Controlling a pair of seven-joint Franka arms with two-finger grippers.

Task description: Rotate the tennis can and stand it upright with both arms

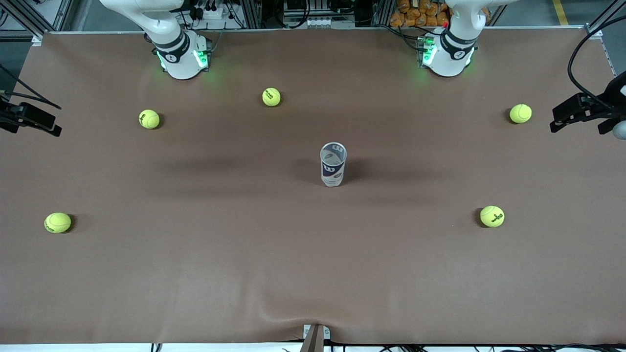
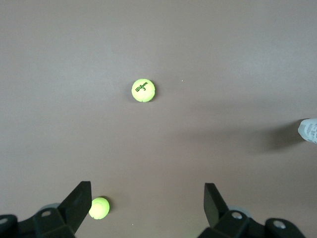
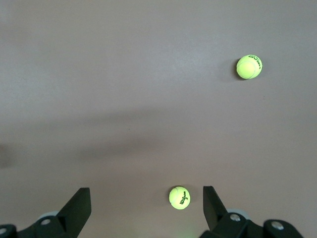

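Observation:
The tennis can (image 1: 333,164) stands upright in the middle of the table, open end up, its dark-blue label with the white "W" facing the front camera. Its edge also shows in the left wrist view (image 2: 309,131). My left gripper (image 2: 147,188) is open and empty, high over the left arm's end of the table, well apart from the can. My right gripper (image 3: 146,190) is open and empty, high over the right arm's end. Both grippers show in the front view; the arm bases (image 1: 447,54) (image 1: 180,54) do too. The can is out of the right wrist view.
Several yellow-green tennis balls lie scattered on the brown table (image 1: 195,274): three toward the right arm's end (image 1: 148,119) (image 1: 57,222) (image 1: 271,97) and two toward the left arm's end (image 1: 520,113) (image 1: 492,216). My black grippers stick in at both table ends.

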